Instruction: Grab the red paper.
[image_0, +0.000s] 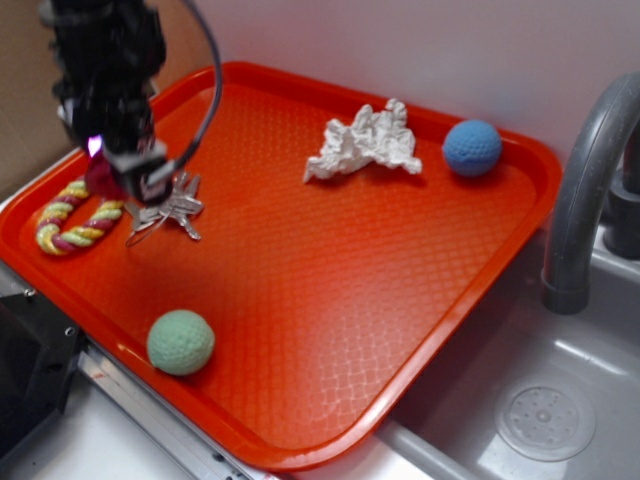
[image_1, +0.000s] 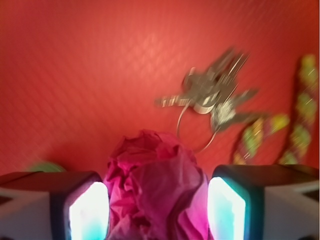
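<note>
Grab looks essentially done: gripper jaws closed partway around the red paper, wad pinched between both fingers, apparently lifted above the red tray near the keys and rope toy.

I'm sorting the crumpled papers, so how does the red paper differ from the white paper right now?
The red paper is pinkish red; the white paper is white. The red paper sits between the pads of the end effector at the tray's left side; the white paper lies free near the far edge, beside the blue ball. The red paper is balled up; the white paper is more spread out. Both are wrinkled.
</note>
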